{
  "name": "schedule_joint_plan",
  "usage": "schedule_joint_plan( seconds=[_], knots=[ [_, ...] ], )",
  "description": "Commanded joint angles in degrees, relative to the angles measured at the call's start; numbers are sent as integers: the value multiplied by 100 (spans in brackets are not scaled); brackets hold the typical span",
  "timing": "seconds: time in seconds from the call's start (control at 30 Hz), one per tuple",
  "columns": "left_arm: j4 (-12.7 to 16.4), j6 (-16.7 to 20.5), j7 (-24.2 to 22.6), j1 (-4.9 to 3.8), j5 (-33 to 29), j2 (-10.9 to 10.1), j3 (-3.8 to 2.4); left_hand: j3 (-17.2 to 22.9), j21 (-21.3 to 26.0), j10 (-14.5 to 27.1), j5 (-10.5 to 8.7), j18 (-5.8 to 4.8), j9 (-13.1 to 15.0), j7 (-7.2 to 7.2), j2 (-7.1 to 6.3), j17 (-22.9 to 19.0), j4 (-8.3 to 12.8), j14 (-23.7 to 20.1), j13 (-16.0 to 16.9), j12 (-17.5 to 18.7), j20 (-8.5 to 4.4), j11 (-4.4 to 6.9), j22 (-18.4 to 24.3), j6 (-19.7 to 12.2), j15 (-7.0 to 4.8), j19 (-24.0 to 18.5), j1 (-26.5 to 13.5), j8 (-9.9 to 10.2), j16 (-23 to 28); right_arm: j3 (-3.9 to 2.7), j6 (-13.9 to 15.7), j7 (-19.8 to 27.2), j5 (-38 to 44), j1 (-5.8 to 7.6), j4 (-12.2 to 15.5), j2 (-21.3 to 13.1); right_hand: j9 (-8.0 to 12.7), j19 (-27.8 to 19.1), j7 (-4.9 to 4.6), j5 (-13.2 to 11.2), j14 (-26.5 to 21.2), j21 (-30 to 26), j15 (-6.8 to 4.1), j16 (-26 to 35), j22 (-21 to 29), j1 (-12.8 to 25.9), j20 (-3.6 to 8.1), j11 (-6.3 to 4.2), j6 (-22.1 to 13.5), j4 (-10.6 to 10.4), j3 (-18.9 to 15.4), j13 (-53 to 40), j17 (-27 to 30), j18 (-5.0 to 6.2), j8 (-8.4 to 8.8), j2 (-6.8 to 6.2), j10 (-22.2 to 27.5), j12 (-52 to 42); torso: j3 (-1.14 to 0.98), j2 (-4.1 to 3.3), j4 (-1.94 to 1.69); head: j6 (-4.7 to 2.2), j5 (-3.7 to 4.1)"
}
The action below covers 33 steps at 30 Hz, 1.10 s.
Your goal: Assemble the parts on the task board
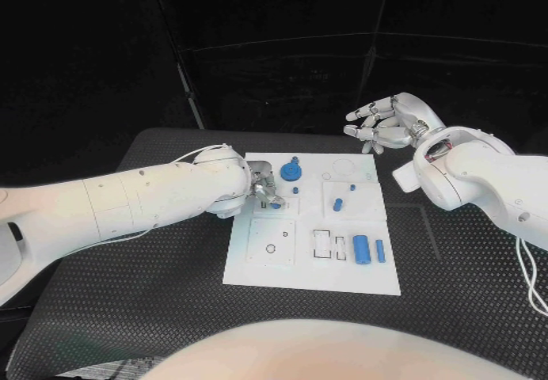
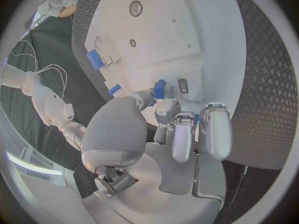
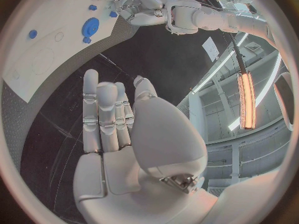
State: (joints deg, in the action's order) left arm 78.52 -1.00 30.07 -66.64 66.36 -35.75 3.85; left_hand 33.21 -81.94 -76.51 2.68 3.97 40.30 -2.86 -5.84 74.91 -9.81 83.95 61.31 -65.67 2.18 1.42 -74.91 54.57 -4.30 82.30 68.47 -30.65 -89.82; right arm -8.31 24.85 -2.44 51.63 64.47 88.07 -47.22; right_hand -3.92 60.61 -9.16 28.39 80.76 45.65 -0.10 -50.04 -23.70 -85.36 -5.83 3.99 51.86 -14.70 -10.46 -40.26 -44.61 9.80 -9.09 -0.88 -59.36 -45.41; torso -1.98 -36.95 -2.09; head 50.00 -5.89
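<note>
Your left hand (image 1: 260,188) sat low over the task board (image 1: 257,265), its fingers pinching what looked like a small blue part (image 2: 159,89) at the board's left middle, though the grip was partly hidden. Your right hand (image 1: 386,123) hovered off the far right corner, fingers loosely spread, holding nothing. A blue cylinder (image 1: 359,248) lay near the board's right edge.
</note>
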Motion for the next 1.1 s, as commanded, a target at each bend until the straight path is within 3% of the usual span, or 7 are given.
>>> schedule_joint_plan(
  seconds=[0.03, 0.33, 0.73, 1.1],
  knots=[
    [86, 125, 52, 13, 61, -47, 2, 636, -18, -48, 22, -100, 195, 57, 58, 1509, 599, 605, 10, -26, -26, 29, -298, 11, -31, 24, 12, -39, -18, -4, -20, 55, 20, 10, 5, 4, 3, 29, -8, 33, -49, -30, 0, 15, 6, -73, 5, 18, -50, -7, 18, 5, 4, 72, -26, -3, 41, 19, 3, 2, -9, 0, 0],
    [221, 446, 44, 40, 60, -179, 0, 704, -44, -81, 27, -110, 227, 69, 41, 1509, 651, 605, 46, -70, -35, 41, -343, 14, -41, 54, 7, -92, -18, -4, -21, 61, 20, 9, 0, 4, 2, 28, -8, 35, -50, -32, 0, 19, 7, -73, 5, 18, -47, -9, 20, 6, 5, 72, -28, -3, 42, 19, 0, 2, -20, 0, 10],
    [307, 1006, 10, 49, 56, -206, 0, 791, -86, -143, 30, -126, 258, 83, 5, 1509, 690, 605, 118, -148, -46, 55, -410, 30, -52, 98, -29, -152, -18, -4, -20, 70, 20, 9, -9, 11, 1, 29, -8, 38, -50, -34, 0, 17, 8, -74, 5, 18, -43, -11, 21, 8, -1, 71, -31, -2, 43, 18, -1, 2, -20, 0, 5],
    [223, 869, 27, 78, 53, -122, 0, 810, -87, -152, 29, -126, 263, 87, -1, 1509, 693, 605, 122, -155, -49, 58, -413, 34, -55, 100, -42, -164, -18, -4, -30, 78, 20, 7, -34, 39, 1, 29, -8, 38, -50, -34, 0, 17, 8, -74, 5, 18, -43, -11, 21, 8, -1, 71, -31, -2, 43, 18, 4, 0, -24, 0, 6]
  ],
)
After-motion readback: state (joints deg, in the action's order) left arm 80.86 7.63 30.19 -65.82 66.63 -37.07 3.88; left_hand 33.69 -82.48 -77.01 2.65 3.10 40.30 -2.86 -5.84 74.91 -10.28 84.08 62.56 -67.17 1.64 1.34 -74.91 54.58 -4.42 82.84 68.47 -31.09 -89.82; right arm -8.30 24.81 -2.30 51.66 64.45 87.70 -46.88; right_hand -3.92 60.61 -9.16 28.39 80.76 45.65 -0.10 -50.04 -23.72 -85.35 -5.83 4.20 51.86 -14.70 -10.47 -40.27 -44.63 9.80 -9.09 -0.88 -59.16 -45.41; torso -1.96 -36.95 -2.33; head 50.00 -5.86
